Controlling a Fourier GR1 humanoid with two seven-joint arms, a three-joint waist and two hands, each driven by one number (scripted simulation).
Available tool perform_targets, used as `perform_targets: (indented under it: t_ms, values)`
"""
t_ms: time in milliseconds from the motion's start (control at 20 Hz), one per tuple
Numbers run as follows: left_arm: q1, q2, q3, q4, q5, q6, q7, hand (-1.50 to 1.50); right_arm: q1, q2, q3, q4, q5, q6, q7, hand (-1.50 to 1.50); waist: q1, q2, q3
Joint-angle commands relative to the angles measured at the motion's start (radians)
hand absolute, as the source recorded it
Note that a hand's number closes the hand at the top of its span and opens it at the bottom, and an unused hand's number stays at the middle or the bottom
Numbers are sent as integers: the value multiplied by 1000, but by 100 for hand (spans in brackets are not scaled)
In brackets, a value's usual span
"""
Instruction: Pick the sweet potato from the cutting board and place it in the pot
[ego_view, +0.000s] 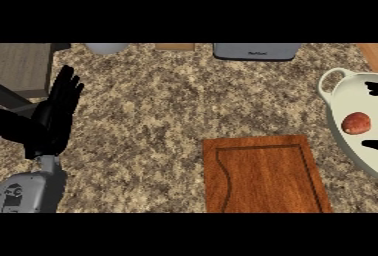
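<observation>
Head view: grey appliance (257, 51) and pale bowl (107, 48) beyond cutting board (264, 175)

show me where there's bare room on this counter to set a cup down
The counter is bare between the left hand and the cutting board, and up to the grey appliance. The board itself is empty. The right side is crowded: the pot holds the sweet potato.

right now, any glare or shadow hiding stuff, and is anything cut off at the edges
head view: light is even, no glare on the cutting board or the pot; head view: the pot is cut by the right edge, the sweet potato inside it plainly lit; head view: the right hand shows only as dark slivers at that edge, the left hand partly cut off at the left.
</observation>
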Motion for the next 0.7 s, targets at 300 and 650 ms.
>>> perform_targets:
  t_ms: [300, 650]
  values:
    - [-18, 17, 22, 4, 14, -9, 30, 0, -110, -72, -163, 211, -200, 335, -2, -150, -6, 4, 1]
    - [-20, 6, 8, -32, 20, -11, 49, 0, -131, -197, -187, 257, -230, 462, 55, -150, 9, 9, 5]
